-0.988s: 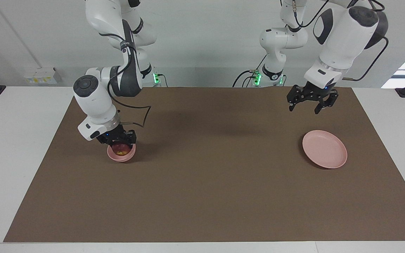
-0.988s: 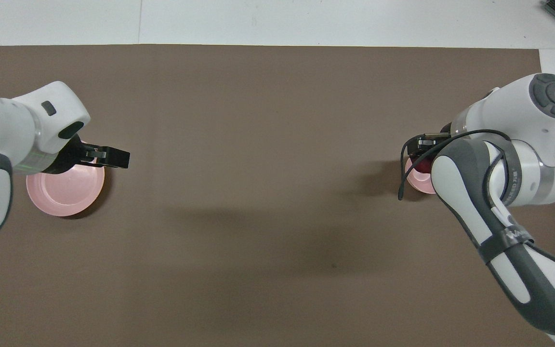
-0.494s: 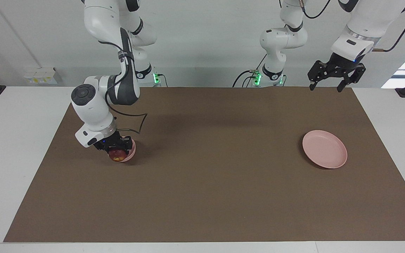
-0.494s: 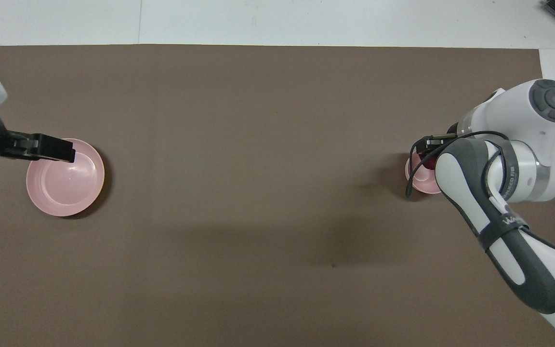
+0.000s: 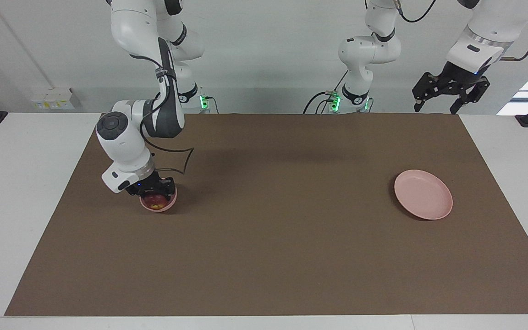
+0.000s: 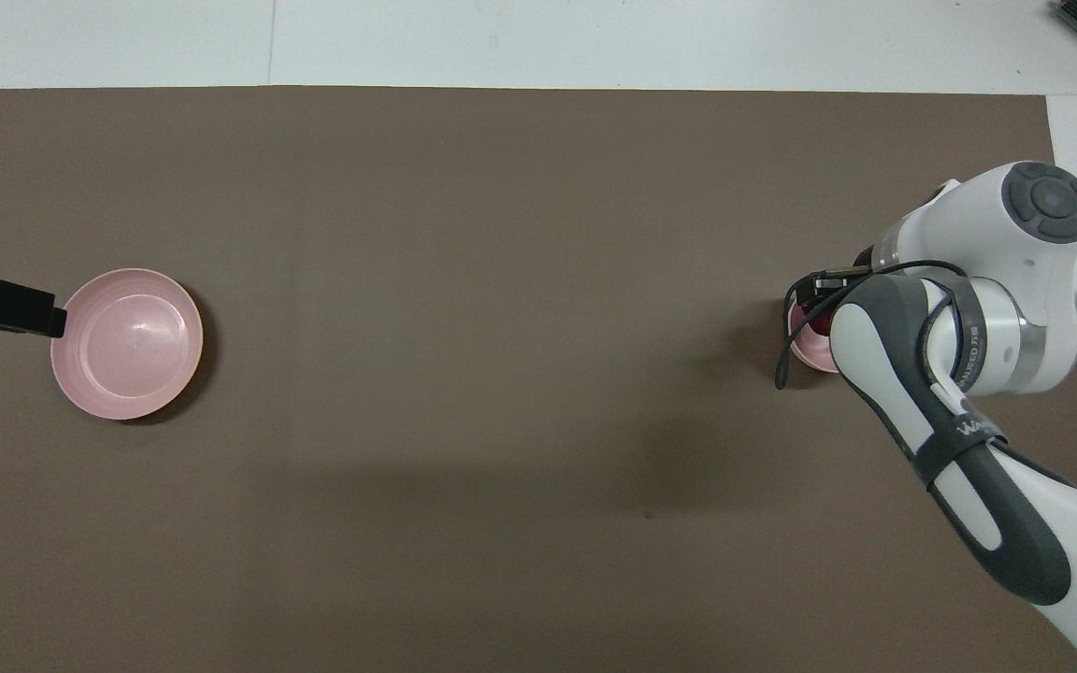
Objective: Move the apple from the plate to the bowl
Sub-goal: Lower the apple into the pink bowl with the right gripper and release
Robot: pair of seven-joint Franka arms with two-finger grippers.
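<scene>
Lifting away, the left hand (image 5: 449,94) is now hanging spread open above the tabletop's (image 5: 264,256) left side. Apple (image 5: 156,200) is sitting in the bowl (image 5: 169,205), right hand (image 5: 151,190) over it, grip unclear. Plate (image 5: 423,194) is lying bare.

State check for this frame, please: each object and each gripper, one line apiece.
apple: in the bowl, under the right gripper.
bowl: upright on the brown mat, at the right arm's end, holding the apple.
plate: flat on the mat, bare, at the left arm's end.
right gripper: low at the bowl, over the apple.
left gripper: raised high, fingers open, holding nothing; this arm is lifting away.
</scene>
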